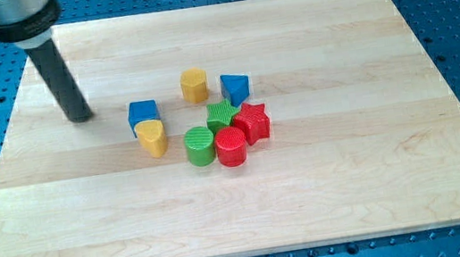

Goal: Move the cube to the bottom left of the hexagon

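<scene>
The tip (pixel 80 119) is seen near the board's left part, toward the top edge, well apart from the blue cube (pixel 143 114); no fingers exist on the rod, so nothing is pinched or held. The cube sits left of the board's centre, and its lower face appears to be touched by the yellow heart (pixel 153 137). The yellow hexagon (pixel 194 85) stands just to the cube's right, nearer the top edge. A push from the left could well drive the cube into the hexagon, or the heart could be dragged along. The cube is small, blue, square-edged and upright.
</scene>
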You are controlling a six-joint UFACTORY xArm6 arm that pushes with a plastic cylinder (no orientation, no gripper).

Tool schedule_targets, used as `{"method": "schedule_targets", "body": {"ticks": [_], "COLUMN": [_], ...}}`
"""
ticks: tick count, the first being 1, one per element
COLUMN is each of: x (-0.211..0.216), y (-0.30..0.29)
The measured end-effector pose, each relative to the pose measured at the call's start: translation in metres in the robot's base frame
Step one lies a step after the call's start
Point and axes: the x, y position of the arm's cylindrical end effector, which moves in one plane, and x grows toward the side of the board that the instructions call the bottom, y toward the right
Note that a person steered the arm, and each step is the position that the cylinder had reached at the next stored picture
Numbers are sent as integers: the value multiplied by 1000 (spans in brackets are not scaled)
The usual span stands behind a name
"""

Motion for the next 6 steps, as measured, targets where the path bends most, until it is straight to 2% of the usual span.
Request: {"method": "schedule_targets", "body": {"ticks": [2, 3, 5, 6], "x": [0, 0, 19, 44], "y": [70, 65, -6, 27]}}
